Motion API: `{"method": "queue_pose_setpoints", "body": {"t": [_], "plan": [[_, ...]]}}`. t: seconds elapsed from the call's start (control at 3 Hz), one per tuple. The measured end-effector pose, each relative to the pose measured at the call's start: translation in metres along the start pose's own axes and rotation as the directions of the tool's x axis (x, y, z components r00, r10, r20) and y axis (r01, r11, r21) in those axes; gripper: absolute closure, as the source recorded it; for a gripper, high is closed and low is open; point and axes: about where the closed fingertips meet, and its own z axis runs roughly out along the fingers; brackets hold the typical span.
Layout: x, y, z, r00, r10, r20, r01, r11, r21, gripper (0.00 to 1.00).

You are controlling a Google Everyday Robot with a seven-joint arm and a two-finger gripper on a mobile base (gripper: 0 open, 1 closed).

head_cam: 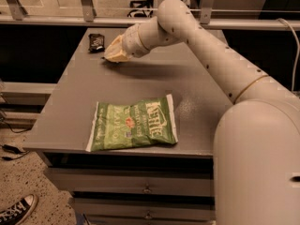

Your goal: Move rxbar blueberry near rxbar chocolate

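Observation:
The rxbar chocolate [96, 42], a small flat black-brown wrapper, lies at the far left corner of the grey table [154, 93]. My gripper [114, 54] is low over the table just right of it, a short gap apart, its cream-coloured hand pointing left and down. The rxbar blueberry does not show; the gripper's hand covers the spot beneath it. My white arm reaches in from the lower right across the table's far side.
A large green Kettle chip bag [132, 124] lies flat near the table's front edge. Drawers [145, 187] sit below the tabletop. A metal railing [56, 20] runs behind the table. A sneaker [16, 211] is on the floor at the lower left.

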Motion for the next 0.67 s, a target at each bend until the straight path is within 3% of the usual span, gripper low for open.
{"method": "queue_pose_setpoints", "body": {"t": [0.67], "plan": [[-0.010,-0.016,0.027,0.996,-0.093,-0.010,0.093,0.9953,-0.026,0.98]]}}
